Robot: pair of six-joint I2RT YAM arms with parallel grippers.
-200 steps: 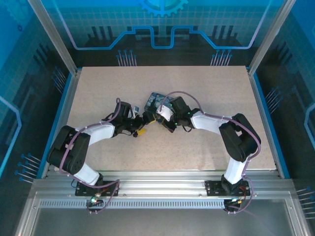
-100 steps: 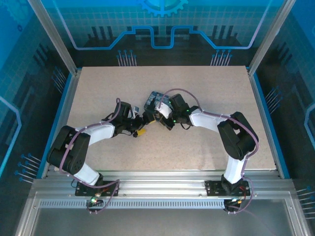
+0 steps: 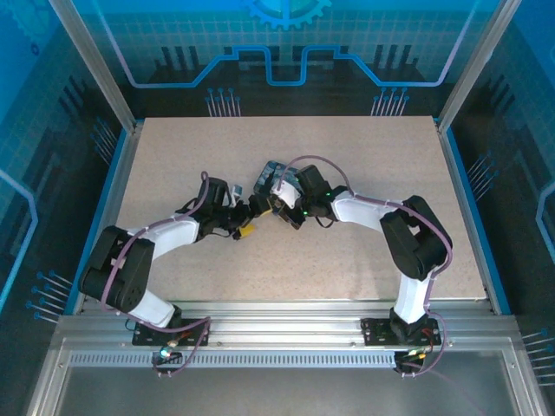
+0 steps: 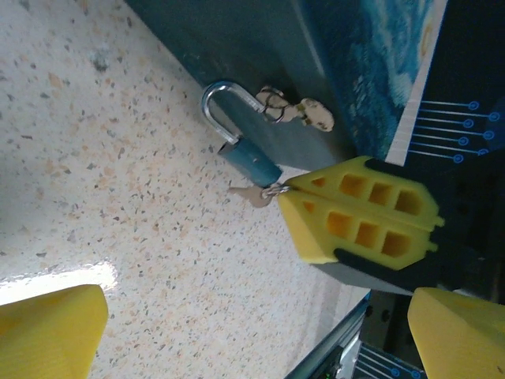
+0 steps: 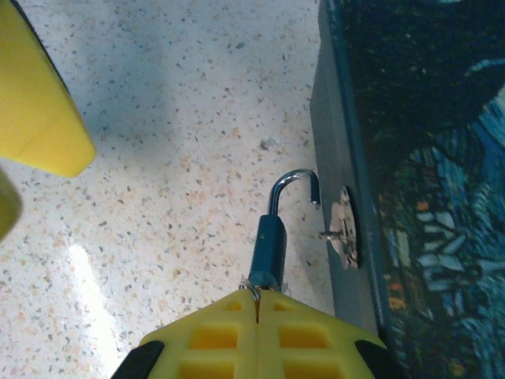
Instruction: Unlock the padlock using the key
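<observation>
Blue-bodied padlock [image 5: 270, 245], silver shackle; tan metal key [image 4: 246, 194]; yellow finger pads [image 5: 229, 339]; beige, dark-speckled tabletop [image 5: 158, 158]; dark box [image 5: 418, 197], blue swirl print.

A speckled tabletop inside a blue-walled enclosure.
The beige, stone-flecked tabletop [image 3: 364, 156] is boxed in by translucent blue panels [image 3: 364, 43] printed with a grid and circuit-like lines, with a gear emblem [image 3: 286, 10] at the top of the back wall. Slanting aluminium posts [image 3: 91, 65] rise at the far corners, blue strips [image 3: 468, 208] line the sides, and a grooved metal rail [image 3: 286, 325] runs along the near edge. A bright patch of light [image 4: 55, 280] glares off the surface.
</observation>
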